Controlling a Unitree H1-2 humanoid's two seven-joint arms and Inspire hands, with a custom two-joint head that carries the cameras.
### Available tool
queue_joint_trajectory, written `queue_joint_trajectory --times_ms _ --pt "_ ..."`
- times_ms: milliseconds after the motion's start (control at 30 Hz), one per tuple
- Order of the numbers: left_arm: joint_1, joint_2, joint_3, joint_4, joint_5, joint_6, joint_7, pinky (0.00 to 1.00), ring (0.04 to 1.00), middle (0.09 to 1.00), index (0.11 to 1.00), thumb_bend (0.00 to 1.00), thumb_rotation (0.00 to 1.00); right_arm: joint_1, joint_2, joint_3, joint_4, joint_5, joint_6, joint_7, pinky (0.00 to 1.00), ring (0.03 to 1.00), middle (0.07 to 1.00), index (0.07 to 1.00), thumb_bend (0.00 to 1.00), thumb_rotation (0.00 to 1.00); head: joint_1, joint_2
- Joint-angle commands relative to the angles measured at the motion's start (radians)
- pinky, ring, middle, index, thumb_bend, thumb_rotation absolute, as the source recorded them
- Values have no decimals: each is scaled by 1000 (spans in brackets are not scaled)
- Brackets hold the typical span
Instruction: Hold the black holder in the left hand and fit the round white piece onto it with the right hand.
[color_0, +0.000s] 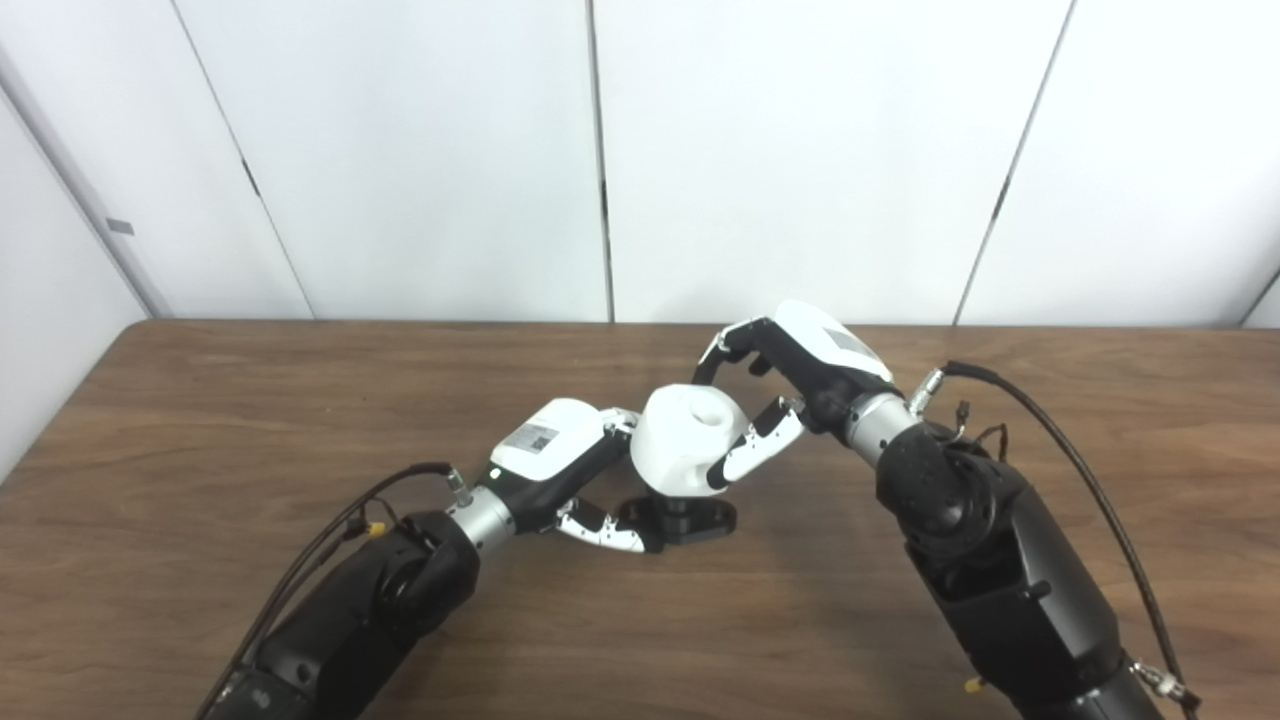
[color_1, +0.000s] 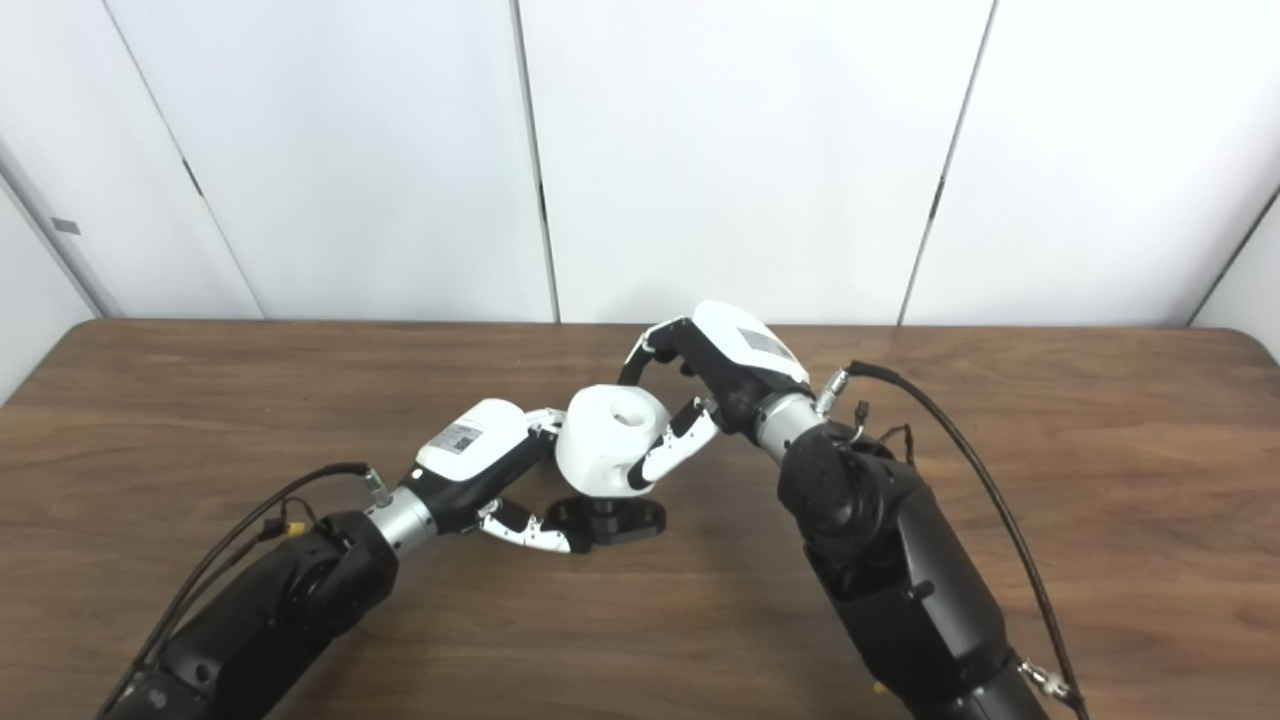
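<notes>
The left hand (color_0: 555, 455) grips the black holder (color_0: 690, 520) low at the table (color_0: 200, 420), steadying it as a base. Directly above, the right hand (color_0: 790, 385) clasps the round white piece (color_0: 685, 440), seemingly seating it. The piece is a smooth, chunky white knob with a hollow top.

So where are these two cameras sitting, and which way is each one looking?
Left eye view: on the robot's head, looking down at the brown wooden table; both black arms show, the left hand and right hand meeting slightly right of centre.
Right eye view: beside it, facing the same way; the same arms and hands sit further left in the picture.
Shared: the round white piece above the black holder, and the white panelled wall.
</notes>
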Motion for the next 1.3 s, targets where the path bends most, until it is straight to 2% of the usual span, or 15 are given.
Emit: queue_joint_trajectory --times_ms 0,167,400,667,1267 --pt "20 -7 -36 29 55 12 -62 681 827 821 484 522 77 -17 19 39 2 -5 -16 13 751 808 754 482 522 130 2 0" --pt "20 -9 -35 22 54 28 -75 689 831 825 484 522 77 -10 19 57 -4 -6 -21 13 771 820 759 481 522 131 3 -1" --pt "15 -12 -34 37 56 14 -61 685 828 822 484 522 75 -7 13 88 -12 -10 -34 21 822 828 767 482 521 133 4 -2" --pt "9 -16 -35 55 64 2 -47 677 825 812 484 522 77 -1 7 120 -38 -12 -34 38 788 838 764 482 520 132 5 -3" --pt "12 -13 -33 41 69 19 -53 676 822 803 484 521 78 -12 -5 141 -53 -8 -34 53 792 839 762 481 521 133 7 4"
